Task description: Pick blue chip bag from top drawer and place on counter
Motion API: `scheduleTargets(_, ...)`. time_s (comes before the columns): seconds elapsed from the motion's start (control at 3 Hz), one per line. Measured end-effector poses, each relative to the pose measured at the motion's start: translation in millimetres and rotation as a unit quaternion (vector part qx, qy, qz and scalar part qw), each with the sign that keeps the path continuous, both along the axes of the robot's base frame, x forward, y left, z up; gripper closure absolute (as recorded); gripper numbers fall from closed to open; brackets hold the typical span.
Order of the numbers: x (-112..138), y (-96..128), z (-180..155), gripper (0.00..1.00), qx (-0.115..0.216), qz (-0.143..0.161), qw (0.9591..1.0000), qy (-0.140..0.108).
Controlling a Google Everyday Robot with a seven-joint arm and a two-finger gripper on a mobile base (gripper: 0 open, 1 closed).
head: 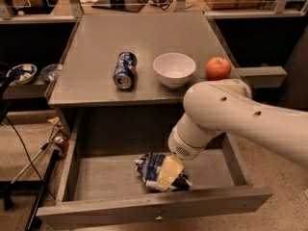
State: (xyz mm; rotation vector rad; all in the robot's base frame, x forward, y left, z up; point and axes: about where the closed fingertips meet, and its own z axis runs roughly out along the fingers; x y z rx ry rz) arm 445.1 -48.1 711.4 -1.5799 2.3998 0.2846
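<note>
The blue chip bag [150,166] lies crumpled on the floor of the open top drawer [154,209], near its front middle. My gripper [166,173] reaches down into the drawer from the right and hovers right over the bag, covering its middle. My white arm [240,119] crosses above the drawer's right half and hides part of it. The grey counter [144,42] sits above and behind the drawer.
On the counter stand a blue soda can [124,70] lying on its side, a white bowl [174,69] and a red apple [218,68] near the right edge. Bowls [21,73] rest on a low shelf at the left. Cables and a stand [43,186] lie on the floor at the left.
</note>
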Motion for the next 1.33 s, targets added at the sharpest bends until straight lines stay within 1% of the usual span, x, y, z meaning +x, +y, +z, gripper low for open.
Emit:
scheduleTargets(0.33, 13, 3, -14, 0.00, -0.007, -0.032, 0.9993, -0.016)
scheduleTargets(0.67, 13, 3, -14, 0.00, -0.007, -0.032, 0.9993, -0.016)
scheduleTargets(1.0, 9, 14, -56, 0.00, -0.010, -0.049, 0.9986, 0.018)
scheduleTargets(1.33, 10, 14, -56, 0.00, -0.010, -0.049, 0.9986, 0.018)
